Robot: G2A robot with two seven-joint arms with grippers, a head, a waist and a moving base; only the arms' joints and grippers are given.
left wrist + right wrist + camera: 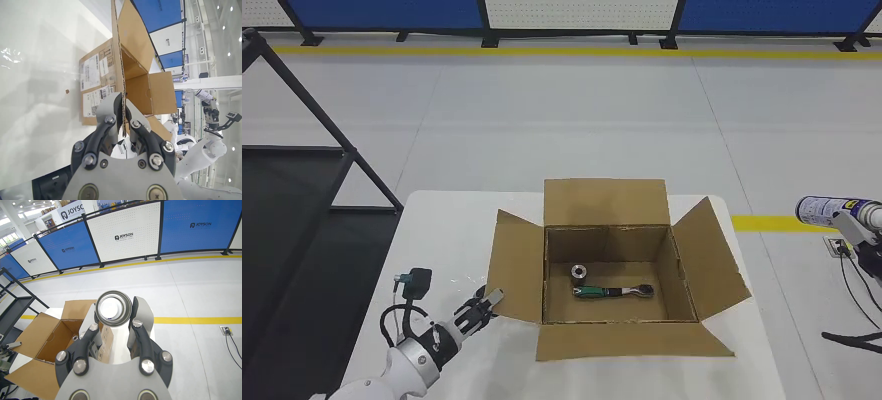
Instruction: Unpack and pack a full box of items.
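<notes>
An open cardboard box (pixel 607 215) stands on the white table (pixel 442 240) with all flaps spread. Inside lie a green-handled ratchet wrench (pixel 614 292) and a small metal socket (pixel 580 269). My left gripper (pixel 485 303) is at the box's left flap (pixel 121 47), its fingers (pixel 107 109) shut on that flap's edge. My right gripper (pixel 114 311) is held up off the table's right side, shut on a spray can (pixel 113 308) (pixel 832 210), with the box (pixel 51 330) below and to the side of it.
A black metal rack (pixel 292 210) stands left of the table. A yellow floor line (pixel 772 223) and a floor socket with a cable (pixel 226 330) lie to the right. Blue and white fence panels (pixel 572 12) close off the back.
</notes>
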